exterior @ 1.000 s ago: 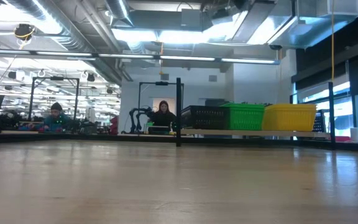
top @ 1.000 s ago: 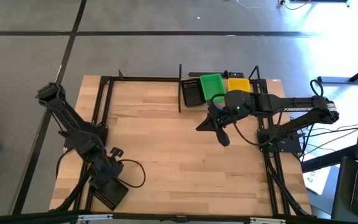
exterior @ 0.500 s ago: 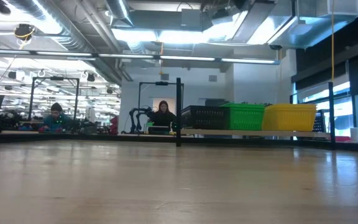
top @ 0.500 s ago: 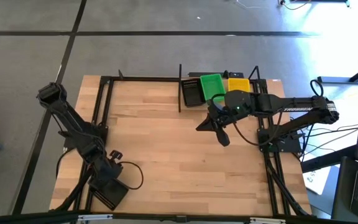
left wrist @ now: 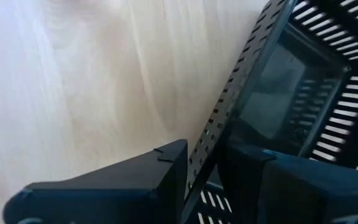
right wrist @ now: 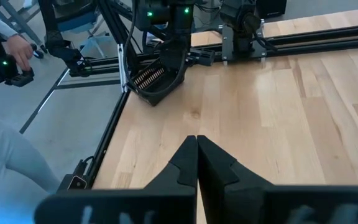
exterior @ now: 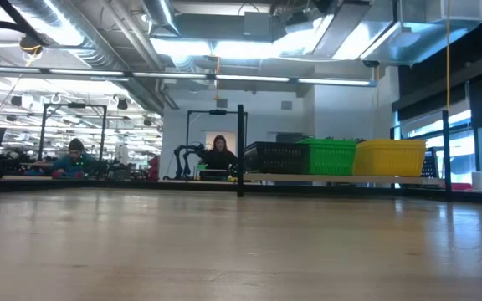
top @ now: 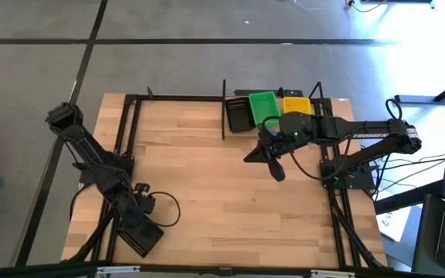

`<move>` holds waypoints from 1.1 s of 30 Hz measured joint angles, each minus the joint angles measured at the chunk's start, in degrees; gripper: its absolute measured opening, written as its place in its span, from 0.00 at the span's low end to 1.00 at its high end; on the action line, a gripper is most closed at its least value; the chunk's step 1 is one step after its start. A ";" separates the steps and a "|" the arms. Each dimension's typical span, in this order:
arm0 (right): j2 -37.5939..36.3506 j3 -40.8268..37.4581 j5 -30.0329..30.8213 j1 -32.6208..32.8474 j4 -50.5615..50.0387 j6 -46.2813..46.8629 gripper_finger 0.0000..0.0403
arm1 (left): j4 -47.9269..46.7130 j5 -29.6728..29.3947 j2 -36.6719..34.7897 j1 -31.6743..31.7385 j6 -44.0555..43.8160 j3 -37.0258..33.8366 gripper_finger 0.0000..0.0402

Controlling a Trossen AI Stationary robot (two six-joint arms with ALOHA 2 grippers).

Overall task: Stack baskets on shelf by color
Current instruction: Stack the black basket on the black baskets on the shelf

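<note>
Pale wooden tabletop (top: 207, 177), smooth with a low sheen. The black basket (left wrist: 291, 106) looks like perforated plastic, faintly glossy. Black metal frame (top: 180, 98), probably matt.

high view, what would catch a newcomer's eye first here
The bright row of baskets on the shelf at the table's far edge stands out: black basket, green basket and yellow basket side by side. Just in front of them hovers the right gripper, fingers shut and empty. At the near left corner, the left gripper straddles the wall of another black basket.
</note>
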 joint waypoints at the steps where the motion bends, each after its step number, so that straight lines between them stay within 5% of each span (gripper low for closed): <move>1: 0.00 0.00 0.00 0.00 0.00 0.00 0.00 | 0.05 -0.37 0.00 0.01 0.00 0.00 0.18; 6: 0.00 0.00 1.15 0.00 0.00 0.24 0.00 | 0.20 -0.59 0.23 0.02 0.00 0.00 0.17; 12: 0.00 0.00 4.35 0.00 0.00 0.26 0.00 | 1.23 -0.56 0.23 0.41 -1.87 0.00 0.02; 23: -1.44 0.00 17.88 0.02 -2.87 -0.40 0.00 | 6.09 -0.63 0.20 9.14 -8.91 2.46 0.00; 29: -5.10 0.00 32.21 0.00 -7.08 -0.30 0.00 | 5.56 -7.92 0.20 17.09 -8.32 8.40 0.00; 33: -7.29 0.00 34.51 0.00 -8.36 -0.51 0.00 | 3.37 -14.75 0.16 23.75 -2.03 13.57 0.00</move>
